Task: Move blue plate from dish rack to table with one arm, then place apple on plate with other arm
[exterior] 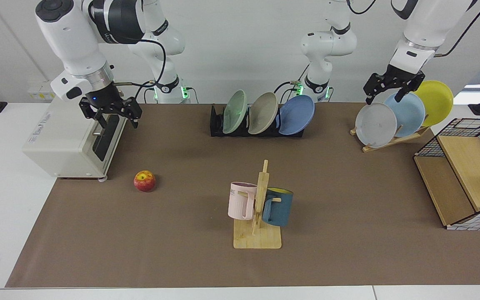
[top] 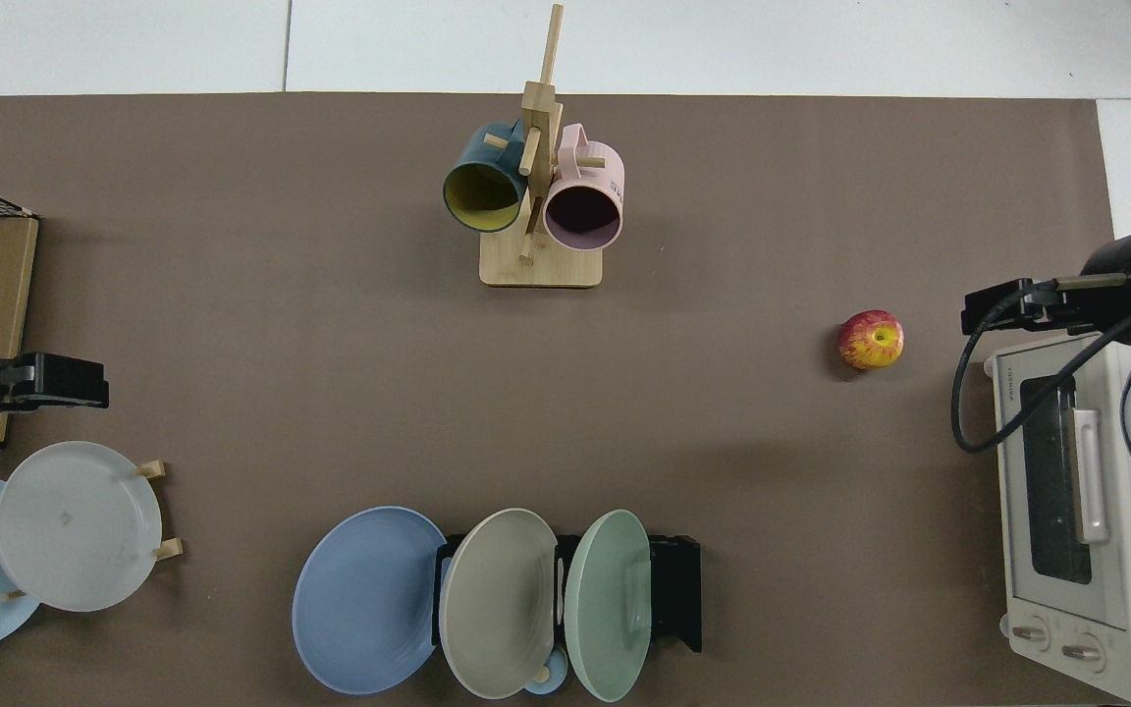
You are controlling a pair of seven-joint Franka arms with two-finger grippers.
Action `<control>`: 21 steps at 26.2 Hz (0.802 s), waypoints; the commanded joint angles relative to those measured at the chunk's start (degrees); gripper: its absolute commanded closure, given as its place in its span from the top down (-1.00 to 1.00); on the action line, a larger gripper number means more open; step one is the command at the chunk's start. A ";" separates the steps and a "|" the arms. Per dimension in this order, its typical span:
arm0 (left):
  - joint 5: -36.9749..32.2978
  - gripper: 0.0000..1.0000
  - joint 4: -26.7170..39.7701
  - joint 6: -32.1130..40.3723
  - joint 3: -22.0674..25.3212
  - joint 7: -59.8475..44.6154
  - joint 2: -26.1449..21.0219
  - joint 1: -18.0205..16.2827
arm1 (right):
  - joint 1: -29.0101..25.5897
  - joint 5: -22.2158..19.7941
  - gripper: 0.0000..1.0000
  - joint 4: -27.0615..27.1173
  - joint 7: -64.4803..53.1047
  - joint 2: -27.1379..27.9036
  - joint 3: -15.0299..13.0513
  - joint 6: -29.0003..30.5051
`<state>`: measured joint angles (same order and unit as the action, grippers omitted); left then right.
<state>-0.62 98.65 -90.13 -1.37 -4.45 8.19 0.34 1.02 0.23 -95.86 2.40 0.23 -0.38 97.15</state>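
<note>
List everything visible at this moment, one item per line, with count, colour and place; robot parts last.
blue plate: 1, periwinkle blue, end slot of the dish rack nearest the wooden plate rack
dish rack: 1, black, far middle of the table
other racked plates: 2, green and beige, same rack
wooden plate rack: 1, holding grey, pale blue and yellow plates
apple: 1, red and yellow, on the table near the toaster oven
mug stand: 1, wooden, with pink and dark blue mugs
wire basket: 1, table edge by the left arm
right gripper: open, above the oven
left gripper: open, above the wooden plate rack
</note>
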 commanded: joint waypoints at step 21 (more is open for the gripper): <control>-12.64 1.00 5.57 -1.36 -7.49 -5.72 3.75 1.16 | -0.85 -0.23 1.00 -0.73 0.85 -0.85 -0.15 0.58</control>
<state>-6.38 98.92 -90.10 -3.87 -4.84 8.26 0.46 0.85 0.23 -95.86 2.40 0.11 -0.83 97.15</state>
